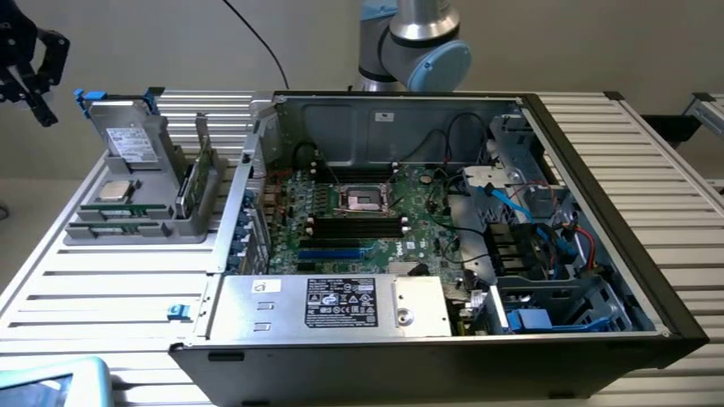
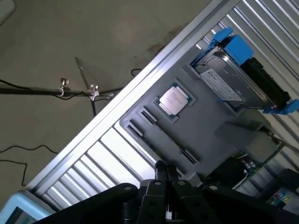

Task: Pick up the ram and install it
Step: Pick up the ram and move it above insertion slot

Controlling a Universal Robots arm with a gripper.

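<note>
**Item: hand** (image 2: pixel 166 169). Clenched, fingertips pressed together, nothing between them. It hangs high and well apart from the parts, off the worktop's (image 1: pixel 102 288) far corner at the exterior view's left (image 1: pixel 40 102).

**Item: grey holder tray** (image 1: pixel 85 231). Sits on the worktop beside the open computer case (image 1: pixel 633 212).
- Carries the boxy drive (image 2: pixel 226 84) in its blue bracket and the square silver-topped processor (image 2: pixel 174 101).
- Also carries the ram (image 1: pixel 193 191), standing on its long edge in the holders at the tray's front in the exterior view, ungrasped.

**Item: black memory slots** (image 1: pixel 356 225). On the motherboard inside the case, unfilled as far as can be judged.

**Hazards, as judged.**
- The ram is thin and stands in the holders at the tray's front. A skewed descent could tip it or strike the holders.
- Clenched fingers would push it rather than straddle it.
- A tilted grip would likely jam at the slot.

**View notes.**
- The exterior view gives the case interior, the slots and the ram's upright stance.
- The wrist view gives the fingertips' closure, the tray from above, and the floor (image 2: pixel 70 37) with its cables beyond the worktop edge. I cannot pick out the ram with certainty there.
</note>
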